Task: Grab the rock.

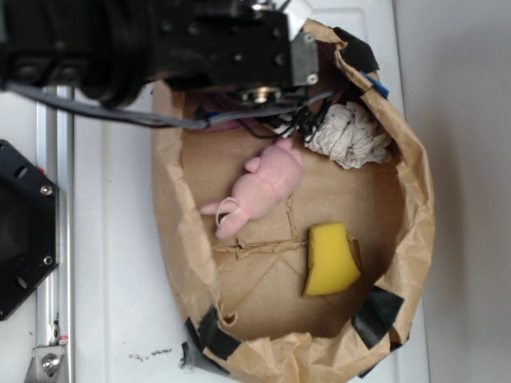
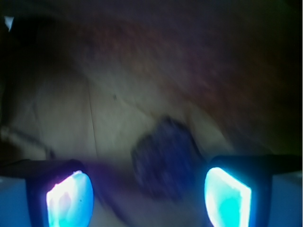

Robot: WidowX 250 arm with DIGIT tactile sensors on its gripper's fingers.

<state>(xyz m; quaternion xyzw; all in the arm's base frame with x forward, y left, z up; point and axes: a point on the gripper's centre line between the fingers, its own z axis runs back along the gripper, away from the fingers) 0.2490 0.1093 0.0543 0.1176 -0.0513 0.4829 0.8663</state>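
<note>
In the wrist view a small dark, rough rock (image 2: pixel 165 158) lies on the brown paper floor, blurred, between my two glowing blue fingertips (image 2: pixel 70 201). My gripper (image 2: pixel 149 198) is open, with the jaws wide apart on either side of the rock and not touching it. In the exterior view the arm's black body (image 1: pixel 223 48) hangs over the far end of the paper bag (image 1: pixel 172 207). There it hides both the rock and my fingers.
Inside the bag lie a pink plush toy (image 1: pixel 263 187), a crumpled whitish paper wad (image 1: pixel 351 136) and a yellow sponge piece (image 1: pixel 330 259). The bag's raised crumpled walls ring the floor. A metal rail (image 1: pixel 54 239) runs along the left.
</note>
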